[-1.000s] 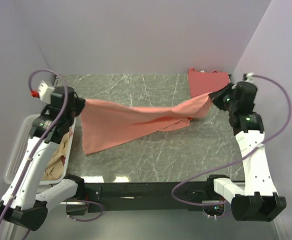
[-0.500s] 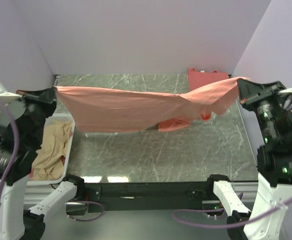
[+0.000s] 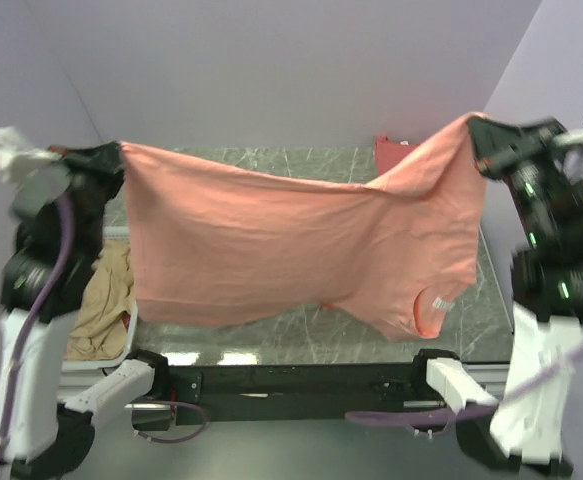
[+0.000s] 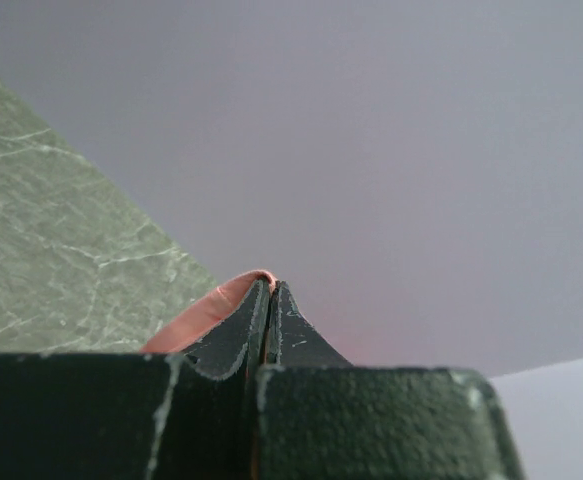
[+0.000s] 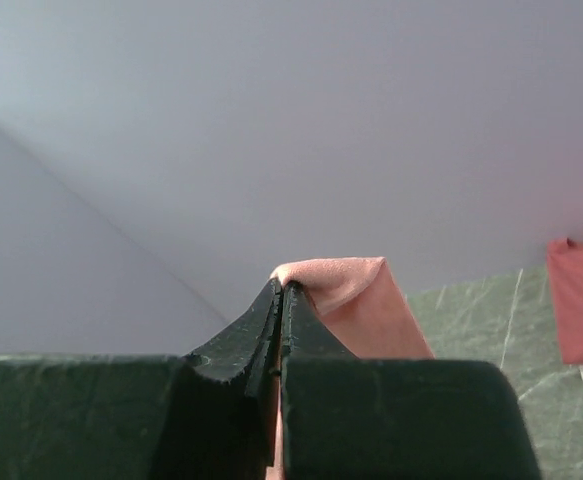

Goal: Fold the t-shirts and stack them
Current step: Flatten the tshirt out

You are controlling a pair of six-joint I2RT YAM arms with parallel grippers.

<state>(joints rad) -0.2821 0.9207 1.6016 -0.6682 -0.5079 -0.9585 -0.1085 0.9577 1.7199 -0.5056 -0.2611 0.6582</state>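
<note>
Holding the salmon shirt (image 3: pixel 301 250) spread in the air between left claw (image 3: pixel 120 152) and right claw (image 3: pixel 475 126), both clamping shut on its corners; folding not yet begun; red shirt (image 3: pixel 389 152) lying behind the right claw; tan shirt (image 3: pixel 106 300) waiting in the basket (image 3: pixel 106 357) below the left claw.

We've got a salmon-orange t-shirt (image 3: pixel 301 250), plain all over, a deeper coral-red t-shirt (image 5: pixel 579 300), a pale tan t-shirt (image 3: pixel 106 300), and a grey-green table (image 3: pixel 271 162) with white marble veining.
</note>
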